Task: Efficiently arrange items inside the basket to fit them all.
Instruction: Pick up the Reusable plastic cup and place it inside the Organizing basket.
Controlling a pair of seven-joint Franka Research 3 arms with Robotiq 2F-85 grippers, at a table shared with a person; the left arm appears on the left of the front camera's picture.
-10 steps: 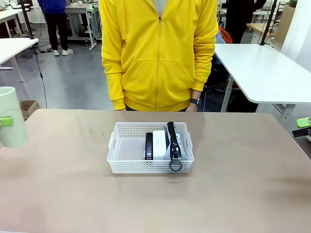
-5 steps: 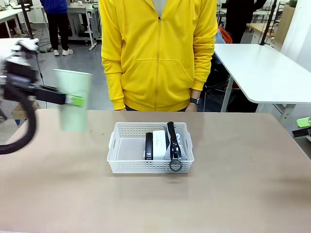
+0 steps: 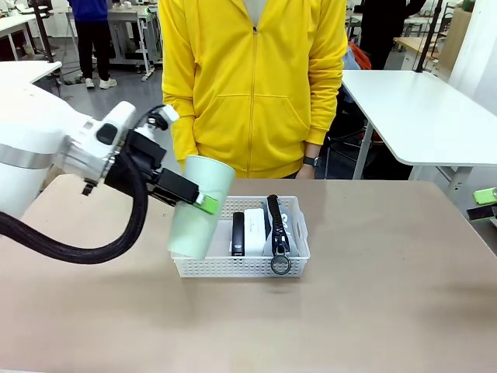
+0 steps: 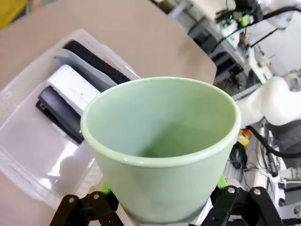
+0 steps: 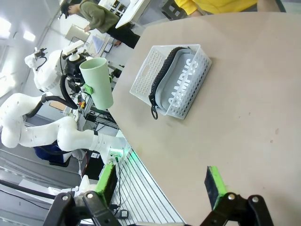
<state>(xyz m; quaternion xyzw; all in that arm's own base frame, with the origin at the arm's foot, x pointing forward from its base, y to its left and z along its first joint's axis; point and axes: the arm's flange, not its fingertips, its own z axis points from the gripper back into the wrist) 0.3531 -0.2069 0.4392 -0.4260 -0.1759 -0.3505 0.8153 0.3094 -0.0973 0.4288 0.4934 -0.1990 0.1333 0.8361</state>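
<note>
My left gripper is shut on the pale green cup and holds it tilted above the left end of the white basket. In the left wrist view the cup opens toward the camera, with the basket below it. Inside the basket lie a black stapler, a small white box and a grey zip pouch, side by side in the right half. My right gripper is open and hangs off the table's right edge, holding nothing.
A person in a yellow hoodie stands at the far side, hands behind the table edge. The brown tabletop spreads around the basket. The left part of the basket floor is bare.
The left arm has swung the cup from the table's far left edge rightward to above the basket's left end, tilting it. The basket's contents and the right gripper have not moved.
</note>
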